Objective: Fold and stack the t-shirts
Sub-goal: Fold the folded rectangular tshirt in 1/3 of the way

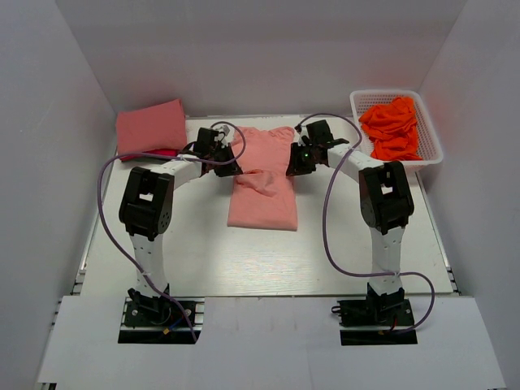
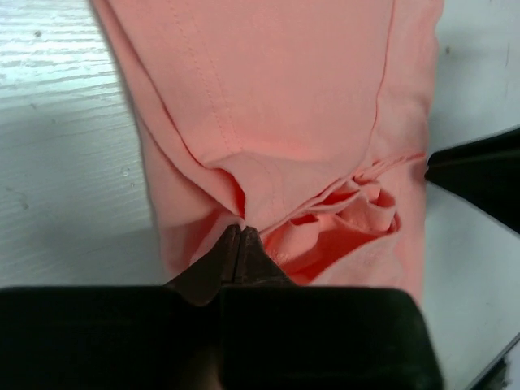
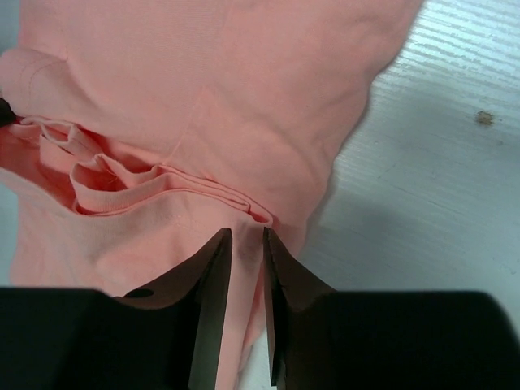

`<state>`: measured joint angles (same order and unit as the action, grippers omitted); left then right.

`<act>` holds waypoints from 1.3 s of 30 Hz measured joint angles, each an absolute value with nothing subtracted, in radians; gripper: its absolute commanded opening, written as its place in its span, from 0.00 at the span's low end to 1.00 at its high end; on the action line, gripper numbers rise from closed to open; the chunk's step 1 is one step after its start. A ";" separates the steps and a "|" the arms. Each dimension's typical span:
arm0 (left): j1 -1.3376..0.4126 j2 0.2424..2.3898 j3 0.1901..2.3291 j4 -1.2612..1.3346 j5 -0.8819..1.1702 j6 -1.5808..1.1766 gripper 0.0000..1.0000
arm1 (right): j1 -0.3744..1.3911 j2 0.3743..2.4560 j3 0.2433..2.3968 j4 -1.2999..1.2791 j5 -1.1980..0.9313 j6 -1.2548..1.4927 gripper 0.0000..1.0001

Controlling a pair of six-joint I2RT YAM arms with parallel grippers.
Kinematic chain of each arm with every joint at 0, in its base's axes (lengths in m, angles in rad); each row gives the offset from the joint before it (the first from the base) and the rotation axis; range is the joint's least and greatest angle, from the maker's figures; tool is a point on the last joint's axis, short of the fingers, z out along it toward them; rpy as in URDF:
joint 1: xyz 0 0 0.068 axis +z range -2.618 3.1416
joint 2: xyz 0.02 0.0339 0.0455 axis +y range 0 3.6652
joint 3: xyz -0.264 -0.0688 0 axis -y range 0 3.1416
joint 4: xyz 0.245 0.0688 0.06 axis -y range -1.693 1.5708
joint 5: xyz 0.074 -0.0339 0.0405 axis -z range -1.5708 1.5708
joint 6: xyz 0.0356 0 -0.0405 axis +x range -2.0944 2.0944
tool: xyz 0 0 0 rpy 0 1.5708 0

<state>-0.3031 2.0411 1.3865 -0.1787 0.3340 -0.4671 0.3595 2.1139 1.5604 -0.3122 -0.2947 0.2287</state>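
Observation:
A salmon pink t-shirt (image 1: 264, 199) lies lengthwise in the middle of the table, bunched into a cross fold at its middle (image 2: 341, 203). My left gripper (image 1: 231, 166) is at the shirt's left edge; in the left wrist view (image 2: 241, 231) its jaws are pressed together with the fabric's edge pinched at the tips. My right gripper (image 1: 293, 165) is at the shirt's right edge; its jaws (image 3: 247, 240) stand a narrow gap apart with a ridge of the shirt (image 3: 203, 97) between them. A folded pink t-shirt (image 1: 150, 128) lies at the back left, on a deeper rose one (image 1: 162, 153).
A white basket (image 1: 388, 94) at the back right holds crumpled orange clothes (image 1: 394, 130). White walls close in the table on the left, back and right. Purple cables loop from both arms. The right gripper's dark body (image 2: 479, 175) shows at the right of the left wrist view.

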 measured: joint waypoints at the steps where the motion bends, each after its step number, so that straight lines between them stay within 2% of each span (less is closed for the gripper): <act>1: -0.303 2.041 1.386 -0.178 0.343 -0.472 0.00 | 0.360 2.115 1.560 -0.313 -0.297 0.231 0.28; 5: -0.303 2.041 1.386 -0.176 0.372 -0.474 0.00 | 0.360 2.117 1.560 -0.313 -0.309 0.234 0.26; 8: -0.303 2.041 1.386 -0.176 0.385 -0.476 0.00 | 0.360 2.118 1.560 -0.313 -0.310 0.234 0.38; 12: -0.303 2.041 1.386 -0.176 0.391 -0.480 0.00 | 0.361 2.120 1.560 -0.313 -0.299 0.238 0.43; 13: -0.303 2.041 1.386 -0.176 0.392 -0.480 0.00 | 0.361 2.123 1.561 -0.313 -0.294 0.237 0.42; 15: -0.303 2.041 1.386 -0.179 0.393 -0.483 0.00 | 0.361 2.133 1.566 -0.314 -0.289 0.233 0.31; 17: -0.303 2.041 1.387 -0.180 0.394 -0.484 0.00 | 0.362 2.144 1.568 -0.314 -0.289 0.231 0.16; 18: -0.303 2.041 1.387 -0.180 0.394 -0.485 0.00 | 0.362 2.150 1.568 -0.315 -0.290 0.235 0.03; 19: -0.303 2.041 1.387 -0.181 0.394 -0.487 0.00 | 0.362 2.153 1.568 -0.315 -0.293 0.236 0.00; 27: -0.301 2.038 1.391 -0.218 0.390 -0.506 0.00 | 0.363 2.140 1.552 -0.303 -0.308 0.262 0.00; 39: -0.269 1.984 1.391 -0.241 0.384 -0.524 0.00 | 0.359 2.002 1.486 -0.287 -0.273 0.292 0.00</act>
<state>-0.2691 1.9839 1.3907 -0.2405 0.3843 -0.5243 0.3588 2.0018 1.4864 -0.2871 -0.2726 0.2920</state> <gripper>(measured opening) 0.018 0.008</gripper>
